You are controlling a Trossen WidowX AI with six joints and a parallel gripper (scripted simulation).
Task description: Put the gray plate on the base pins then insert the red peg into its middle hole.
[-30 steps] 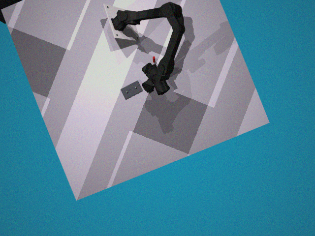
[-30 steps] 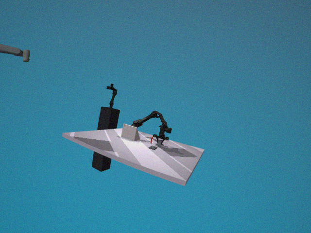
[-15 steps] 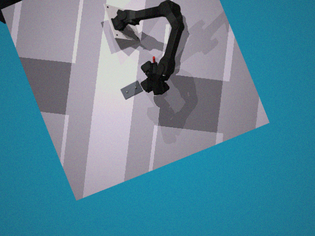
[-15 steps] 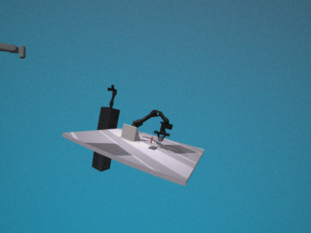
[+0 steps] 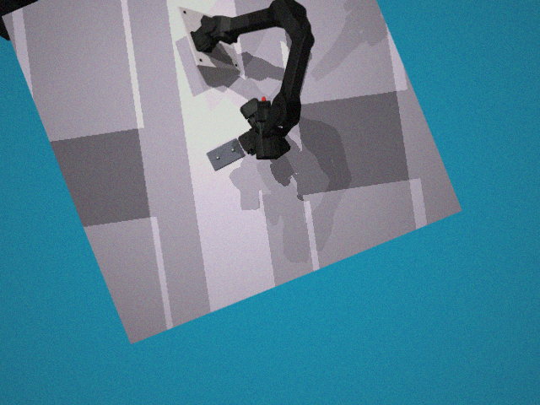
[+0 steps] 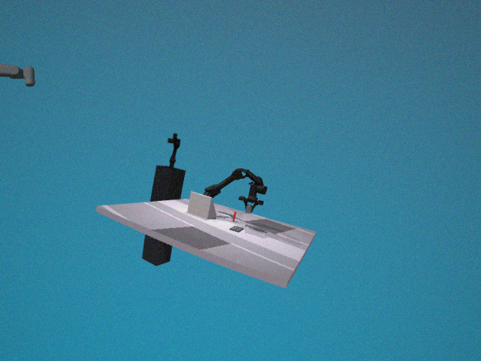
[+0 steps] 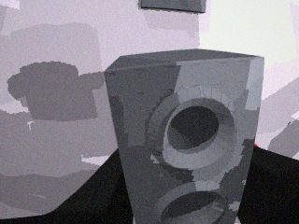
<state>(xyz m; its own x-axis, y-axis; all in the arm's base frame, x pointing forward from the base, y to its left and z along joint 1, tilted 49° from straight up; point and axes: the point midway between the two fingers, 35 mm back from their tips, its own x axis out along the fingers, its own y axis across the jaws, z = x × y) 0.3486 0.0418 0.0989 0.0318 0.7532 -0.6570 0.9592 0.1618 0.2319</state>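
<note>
my pincer point(image 6: 249, 208), part-way open, is clamped on the gray plate point(image 6: 249, 208) point(image 7: 140, 112), seemingly off the table point(image 6: 264, 252) point(image 5: 235, 244). the two-pin base point(image 5: 225, 154) point(image 6: 236, 229) point(image 7: 173, 5) waits beside me; seating the plate and inserting the red peg point(image 5: 263, 99) point(image 6: 234, 216) remain.

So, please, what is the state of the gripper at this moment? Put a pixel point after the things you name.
Gripper point(image 5: 249, 153) point(image 6: 249, 210): closed on the gray plate point(image 6: 249, 208) point(image 7: 140, 112).
</note>
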